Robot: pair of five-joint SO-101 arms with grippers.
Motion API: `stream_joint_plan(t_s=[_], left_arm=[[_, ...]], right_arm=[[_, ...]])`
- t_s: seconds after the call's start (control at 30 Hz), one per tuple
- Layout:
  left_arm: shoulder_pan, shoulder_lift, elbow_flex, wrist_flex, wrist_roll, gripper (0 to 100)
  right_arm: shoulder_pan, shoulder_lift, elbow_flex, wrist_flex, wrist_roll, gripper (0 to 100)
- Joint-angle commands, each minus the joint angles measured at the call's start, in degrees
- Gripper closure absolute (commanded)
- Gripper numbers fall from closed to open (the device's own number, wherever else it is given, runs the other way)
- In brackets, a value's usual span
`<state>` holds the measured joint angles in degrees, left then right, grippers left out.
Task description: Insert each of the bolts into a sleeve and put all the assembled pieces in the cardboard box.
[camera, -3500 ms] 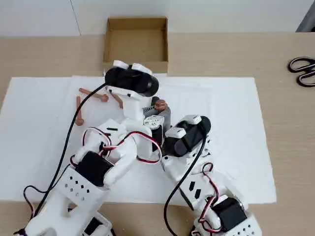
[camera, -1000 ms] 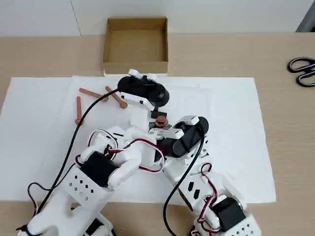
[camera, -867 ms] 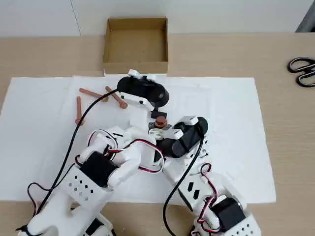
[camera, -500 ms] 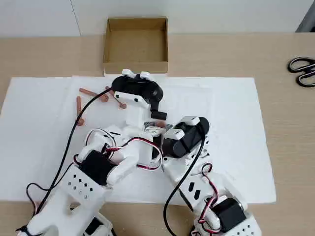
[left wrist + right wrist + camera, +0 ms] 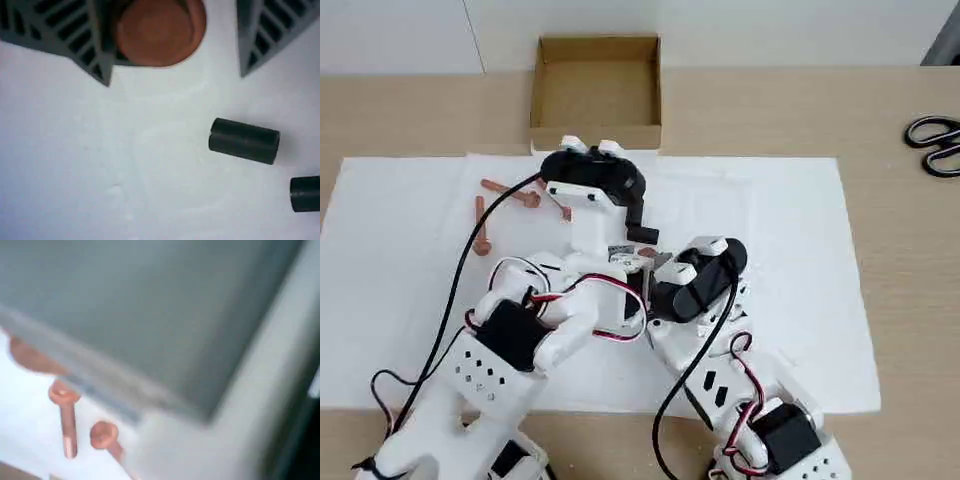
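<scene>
Between the left gripper's point(image 5: 175, 77) grey ribbed fingers point(image 5: 60, 35), which stood apart, sat the round copper head of a bolt point(image 5: 160, 30). The head touched one finger, and a clear gap separated it from the other. I could not tell if this bolt was already inside a sleeve. Near it on the white paper point(image 5: 790, 250) lay a first sleeve point(image 5: 244, 140), black and on its side, and just beside that a second sleeve point(image 5: 305, 194), cut by the picture's edge.

From above, the left arm point(image 5: 510, 350) reached from the near left corner toward the box, with its black wrist point(image 5: 590, 180) over the paper's far edge. The right arm point(image 5: 700, 280) came from the near right side and bent toward the middle, so the two arms were close together. For the right gripper point(image 5: 632, 258) I could not tell whether it was open or closed.

Left of the left arm's wrist lay a loose bolt point(image 5: 480, 226), a second bolt point(image 5: 510, 191) and a third bolt point(image 5: 564, 208), this last one just beside the wrist.

Beyond the paper stood the cardboard box point(image 5: 595, 135), showing only its bare brown floor. Scissors point(image 5: 935, 145) lay on the wooden table point(image 5: 880, 110), well apart.
</scene>
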<state>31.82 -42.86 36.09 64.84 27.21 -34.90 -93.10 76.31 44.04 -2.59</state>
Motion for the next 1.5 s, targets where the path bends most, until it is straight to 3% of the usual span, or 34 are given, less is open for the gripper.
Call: stream_joint_plan(t_s=[0.0,0.3,0.47,0.67,1.0,1.2,1.47], left_arm=[[-0.1,-0.5,-3.9,2.7,0.3,84],[-0.1,-0.5,-6.3,7.5,0.3,68],[-1.1,-0.5,-6.3,7.5,0.3,68],[-7.4,-0.5,-6.4,7.6,0.3,68],[-9.0,-0.5,-12.6,7.5,0.2,68],[-17.8,-0.5,-13.2,8.2,0.1,68],[-35.2,-0.5,-15.4,19.2,-0.1,68]], right_arm=[[0.0,-1.2,-1.7,-1.1,-0.1,99.5],[0.0,-1.2,-1.7,-1.1,-0.1,99.5],[0.0,-1.2,-1.7,-1.1,-0.1,99.5],[0.0,-1.2,-1.6,-1.1,-0.1,99.5],[0.0,-1.2,-0.1,-1.1,-0.1,99.5],[0.0,-1.3,-0.1,-1.2,0.0,99.5],[3.6,0.2,-0.4,-1.2,0.1,99.5]])
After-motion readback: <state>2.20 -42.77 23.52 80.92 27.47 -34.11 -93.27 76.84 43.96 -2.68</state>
